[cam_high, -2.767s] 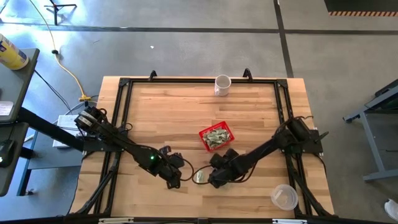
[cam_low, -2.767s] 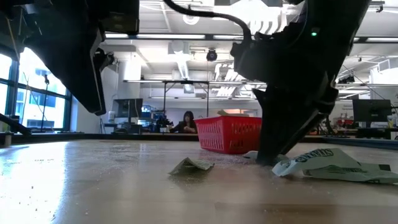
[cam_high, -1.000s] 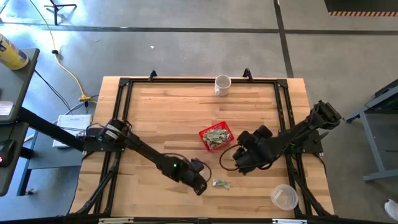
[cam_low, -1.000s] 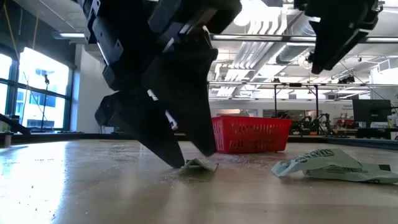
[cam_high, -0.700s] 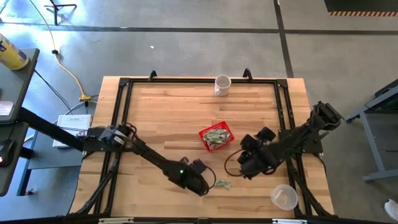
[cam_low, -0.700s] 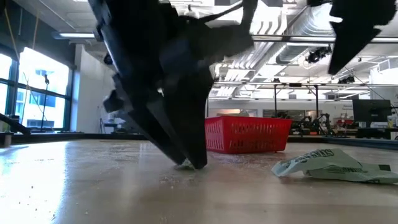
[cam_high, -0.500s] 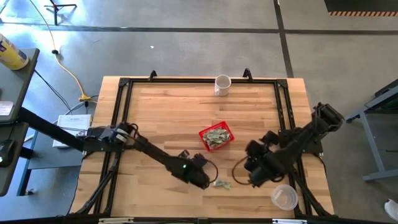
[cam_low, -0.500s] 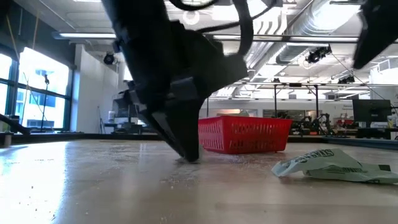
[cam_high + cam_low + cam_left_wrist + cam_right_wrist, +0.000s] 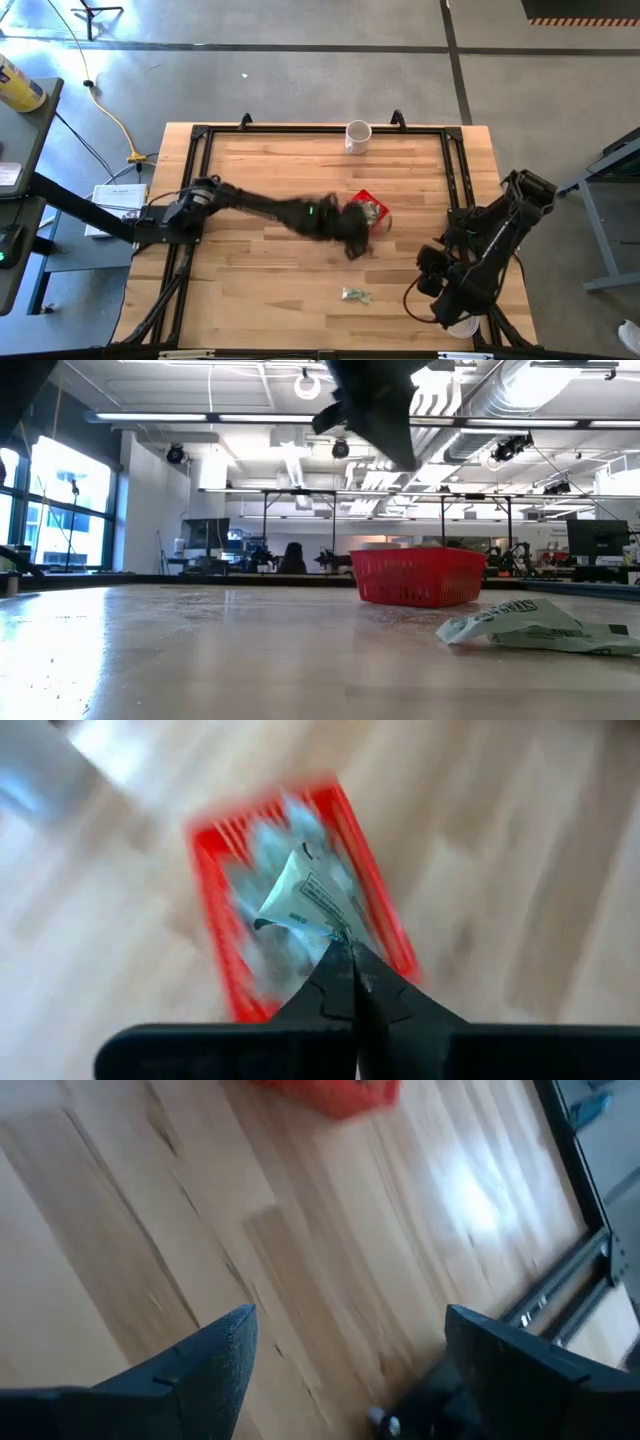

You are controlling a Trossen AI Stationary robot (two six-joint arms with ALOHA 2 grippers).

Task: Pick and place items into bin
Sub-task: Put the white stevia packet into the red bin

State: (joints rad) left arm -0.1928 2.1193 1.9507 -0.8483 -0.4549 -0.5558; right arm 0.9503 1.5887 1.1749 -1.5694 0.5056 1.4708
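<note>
One folded green-and-white paper piece (image 9: 305, 900) is pinched between the closed fingertips of the left gripper (image 9: 345, 952), which hangs above the red basket (image 9: 212, 890). In the left wrist view the paper piece is over the basket's inside, where more pale pieces lie, blurred. In the high view the left arm reaches across the wooden table (image 9: 270, 170) to the basket (image 9: 362, 198), which stands near the middle. A second paper piece (image 9: 355, 295) lies on the table nearer the front edge, well apart from the basket. The right gripper (image 9: 345, 1355) waits with its fingers spread apart near the table's right front corner. A white mug (image 9: 358, 135) stands at the far edge.
</note>
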